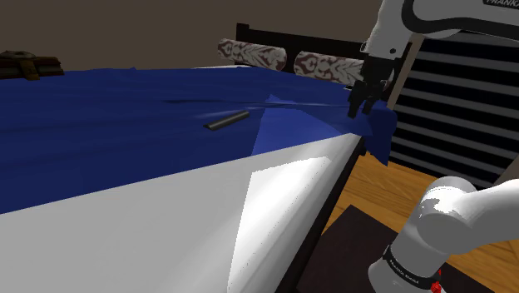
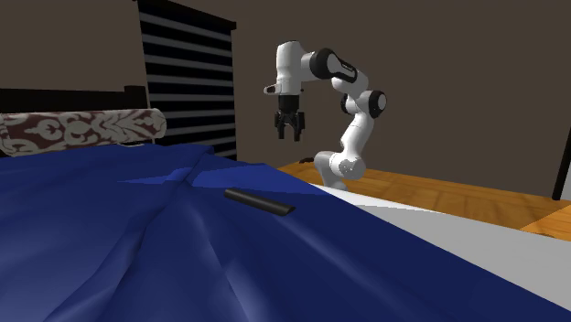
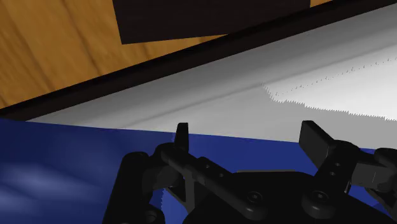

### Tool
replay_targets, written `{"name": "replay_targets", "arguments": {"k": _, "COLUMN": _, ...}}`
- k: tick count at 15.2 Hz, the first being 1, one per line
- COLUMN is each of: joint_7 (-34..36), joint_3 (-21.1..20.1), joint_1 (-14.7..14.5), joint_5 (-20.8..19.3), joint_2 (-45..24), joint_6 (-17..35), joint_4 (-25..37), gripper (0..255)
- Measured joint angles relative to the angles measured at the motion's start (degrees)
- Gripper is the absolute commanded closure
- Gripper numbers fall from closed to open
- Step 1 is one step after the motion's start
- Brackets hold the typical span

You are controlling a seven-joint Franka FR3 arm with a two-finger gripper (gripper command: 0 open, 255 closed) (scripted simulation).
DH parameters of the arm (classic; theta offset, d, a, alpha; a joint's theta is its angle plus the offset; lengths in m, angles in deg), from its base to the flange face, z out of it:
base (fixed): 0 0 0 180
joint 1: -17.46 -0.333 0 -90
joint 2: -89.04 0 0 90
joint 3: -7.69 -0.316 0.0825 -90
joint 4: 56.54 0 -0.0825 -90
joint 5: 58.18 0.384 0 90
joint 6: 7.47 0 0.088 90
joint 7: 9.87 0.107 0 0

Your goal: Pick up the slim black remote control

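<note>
Plainly, the slim black remote control [image 2: 259,201] lies flat on the blue blanket [image 2: 110,247] that covers most of the bed, well in from the bed's side edge and short of the headboard [image 1: 274,40]. Its length runs slantwise across the folds of the cloth. The gripper [image 1: 363,104] hangs in the air well apart from it, above the bed's side edge near the headboard end, where a corner of the blanket droops over the dark bed frame [image 3: 191,57]. In the wrist view its two fingers [image 3: 182,137] stand wide apart with nothing between them, and the blanket's border against the white sheet [image 3: 254,95] shows past them. In the shoulder view the remote sits to the left of the gripper and lower. In the second exterior view it lies in the foreground, with the gripper raised behind it on the white arm [image 2: 352,110]. The bare white sheet takes up the bed's near part in the shoulder view, along that same side edge. Two patterned bolster pillows [image 1: 254,56] rest against the headboard. A dark slatted blind [image 2: 188,73] stands beyond the head of the bed. A wooden floor [image 1: 416,179] runs beside the bed, with the dark stand [image 1: 358,241] on it.
</note>
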Motion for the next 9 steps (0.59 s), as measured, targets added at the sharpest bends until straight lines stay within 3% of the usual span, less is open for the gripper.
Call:
{"name": "replay_targets", "arguments": {"k": 3, "joint_7": 3.42, "joint_3": -1.64, "joint_1": 0.42, "joint_5": 1.51, "joint_2": -1.21, "joint_6": 0.37, "joint_4": 0.51, "gripper": 0}}
{"name": "replay_targets", "arguments": {"k": 9, "joint_7": 21.01, "joint_3": -9.89, "joint_1": 2.26, "joint_5": 8.65, "joint_2": -7.37, "joint_6": 2.71, "joint_4": 3.43, "gripper": 0}}
